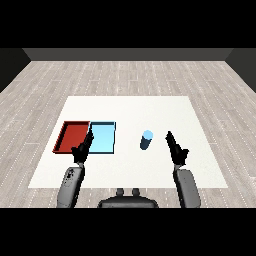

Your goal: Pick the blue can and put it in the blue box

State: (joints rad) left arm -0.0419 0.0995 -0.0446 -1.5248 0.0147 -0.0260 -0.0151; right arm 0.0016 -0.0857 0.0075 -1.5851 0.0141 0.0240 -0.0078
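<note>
On the white surface [130,107], set over a pale plank floor [125,72], a red tray [65,136] and blue tray [103,145] lay touching. Right of them the blue can [146,140] stood upright. The left hand [82,150] and right hand [175,147] held nothing, fingers straight.

Both grey forearms rise from the lower corners of the head view and reach forward. The left hand [82,149] is raised at the end of its forearm, its fingers [88,140] straight and pointing forward, holding nothing. The right hand [176,150] mirrors it on the other side, fingers [170,137] extended forward and slightly inward, likewise empty.
</note>
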